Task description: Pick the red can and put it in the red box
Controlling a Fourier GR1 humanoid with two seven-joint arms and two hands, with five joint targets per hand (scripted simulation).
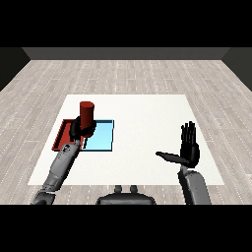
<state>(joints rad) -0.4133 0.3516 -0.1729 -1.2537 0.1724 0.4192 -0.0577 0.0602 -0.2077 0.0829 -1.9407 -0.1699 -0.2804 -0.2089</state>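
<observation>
No readable text, label, brand, number or sign on anything here.

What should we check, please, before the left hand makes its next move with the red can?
1. Red can held: the left hand curls round its lower part. Ok.
2. Can upright: it stands vertical in the hand. Ok.
3. Can over the red tray: it shows near the seam between the red tray and the light blue tray; which one lies beneath it, cannot tell.
4. Can set down in the tray: whether its base touches anything is hidden by the hand. Cannot tell.
5. Right hand out of the way: open, fingers straight, far off at the table's right side. Ok.
</observation>
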